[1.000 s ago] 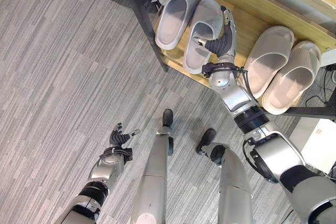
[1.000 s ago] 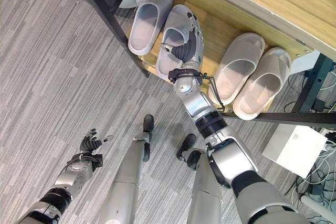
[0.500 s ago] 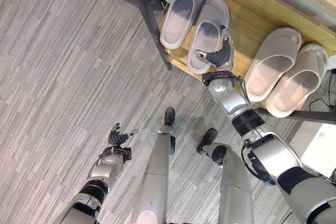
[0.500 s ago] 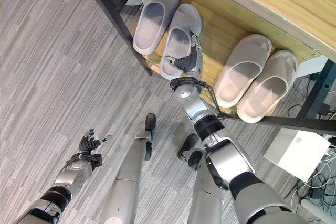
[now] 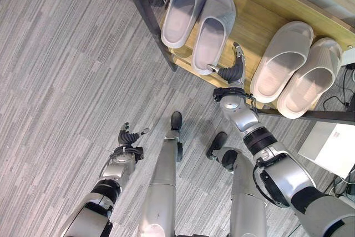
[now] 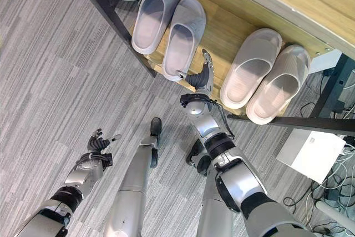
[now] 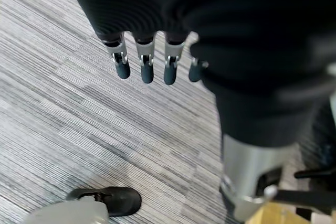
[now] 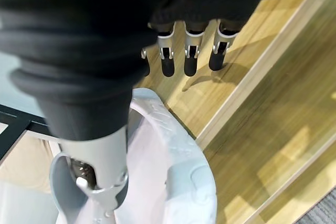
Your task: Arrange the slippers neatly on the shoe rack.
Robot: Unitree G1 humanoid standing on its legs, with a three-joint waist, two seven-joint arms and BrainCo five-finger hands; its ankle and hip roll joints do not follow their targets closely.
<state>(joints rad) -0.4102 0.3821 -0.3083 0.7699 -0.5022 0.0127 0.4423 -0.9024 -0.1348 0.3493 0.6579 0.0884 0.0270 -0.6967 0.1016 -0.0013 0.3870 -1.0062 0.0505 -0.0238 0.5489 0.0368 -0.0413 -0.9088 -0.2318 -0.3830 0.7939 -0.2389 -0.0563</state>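
Hanging low over the grey striped carpet, well to the left of the shoe rack, the left hand is idling with its fingers loosely spread and nothing in them; its wrist view is showing the fingertips dangling straight above the same carpet. At the rack's left end, just past its black corner post, two grey slippers are lying side by side on the wooden shelf with their toes pointing inward: the left grey slipper and the right grey slipper are touching along their sides, and only the right one's heel is reaching the shelf's front edge. Just beside the heel of the right grey slipper, the right hand is reaching over the front of the shelf with its fingers straight and released, grasping nothing; in its wrist view the fingertips are hovering above the bare wood while the slipper is lying next to the thumb. Further along the shelf, near the rack's right end, a pair of beige slippers is resting neatly together, heels at the front edge.
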